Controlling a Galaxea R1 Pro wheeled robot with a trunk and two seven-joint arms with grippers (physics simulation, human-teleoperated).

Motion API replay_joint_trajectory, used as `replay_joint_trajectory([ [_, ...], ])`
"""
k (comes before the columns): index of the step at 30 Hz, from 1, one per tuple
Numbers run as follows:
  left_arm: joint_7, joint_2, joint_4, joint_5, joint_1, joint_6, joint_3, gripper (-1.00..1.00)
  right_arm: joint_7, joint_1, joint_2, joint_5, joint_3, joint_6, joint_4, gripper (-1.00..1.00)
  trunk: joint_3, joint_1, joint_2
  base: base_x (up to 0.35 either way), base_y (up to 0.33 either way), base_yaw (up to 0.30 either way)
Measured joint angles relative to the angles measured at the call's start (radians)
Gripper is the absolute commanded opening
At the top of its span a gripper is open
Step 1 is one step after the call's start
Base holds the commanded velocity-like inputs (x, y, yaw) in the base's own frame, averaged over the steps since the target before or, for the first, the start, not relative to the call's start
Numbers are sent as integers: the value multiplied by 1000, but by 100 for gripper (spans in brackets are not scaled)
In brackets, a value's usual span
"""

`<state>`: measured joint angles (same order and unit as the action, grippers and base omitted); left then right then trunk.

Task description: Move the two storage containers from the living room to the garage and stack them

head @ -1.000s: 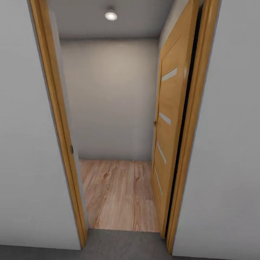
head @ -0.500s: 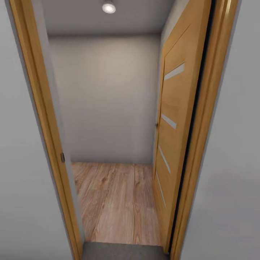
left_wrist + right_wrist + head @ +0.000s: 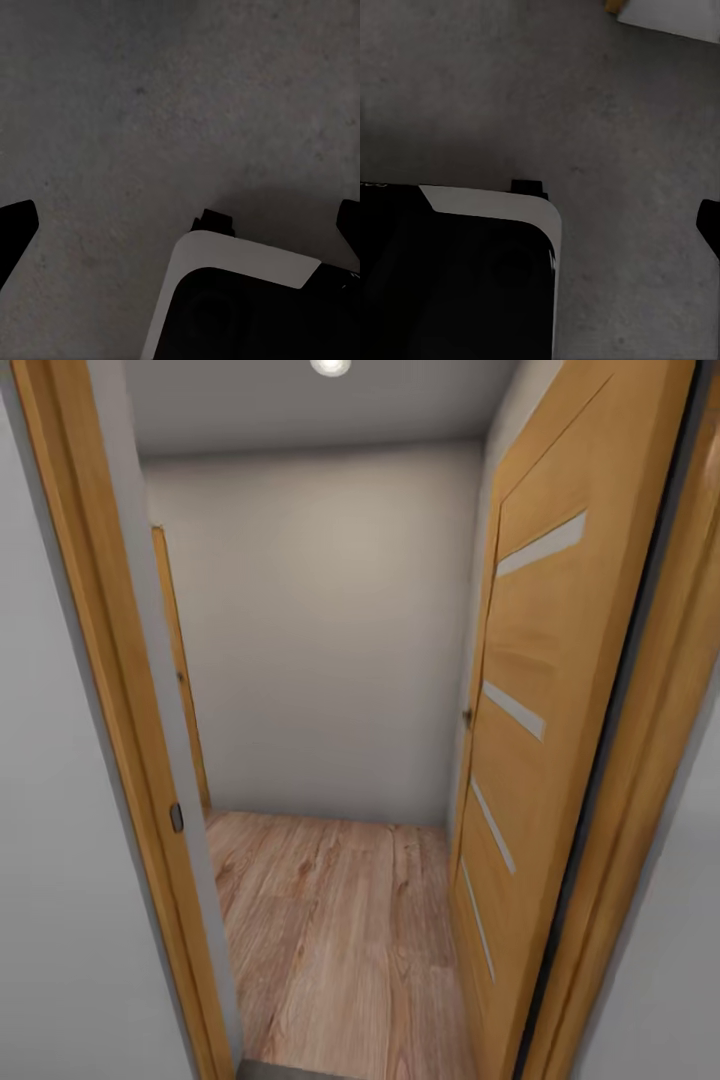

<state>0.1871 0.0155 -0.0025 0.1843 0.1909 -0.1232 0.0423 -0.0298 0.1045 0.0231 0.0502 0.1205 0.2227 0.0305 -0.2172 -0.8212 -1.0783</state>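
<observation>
The robot faces an open doorway. In the head view the wooden door frame (image 3: 120, 760) stands close on the near side, and the open door (image 3: 540, 760), honey-coloured with pale inset strips, is swung inward beyond the frame. Past the frame lies a small room with a light wood-plank floor (image 3: 340, 940), a plain grey-white wall (image 3: 320, 640) at the back and a ceiling light (image 3: 330, 366) above. A second strip of wooden trim (image 3: 178, 670) shows just inside the frame, against that back wall.

Both wrist views look down on the dark grey concrete-like floor (image 3: 150, 112), so the robot's base is on the near side of the frame. The left tool (image 3: 180, 225) has its dark fingertips far apart at opposite edges of its view, spread wide with nothing between them. Of the right tool (image 3: 711, 225) just one fingertip is in view, so I cannot tell whether it is spread or pressed together.

The storage containers are not visible in any view, so their direction from either tool, their long axis and which arm is nearer cannot be judged. The sensible reading is that the robot is travelling through the frame towards the plank-floored side, where a container is presumably to be fetched; the passage looks narrow, so the door edge and frame are what could be clipped.
</observation>
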Motion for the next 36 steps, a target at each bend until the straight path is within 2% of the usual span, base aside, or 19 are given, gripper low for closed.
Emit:
replay_joint_trajectory([
  [5,0,0,0,0,0,0,0,100,0,0,0,0,0,0,0,100,0,0,0,326,0,241],
  [14,0,-1,0,0,0,0,0,100,1,0,3,0,0,0,0,100,0,0,0,326,0,35],
  [31,0,-2,0,3,0,-6,0,100,2,0,2,-1,-1,0,0,100,0,-1,0,1,0,0],
  [36,0,-2,0,3,0,-6,0,100,0,0,2,-1,-1,1,0,100,0,0,0,143,0,0],
])
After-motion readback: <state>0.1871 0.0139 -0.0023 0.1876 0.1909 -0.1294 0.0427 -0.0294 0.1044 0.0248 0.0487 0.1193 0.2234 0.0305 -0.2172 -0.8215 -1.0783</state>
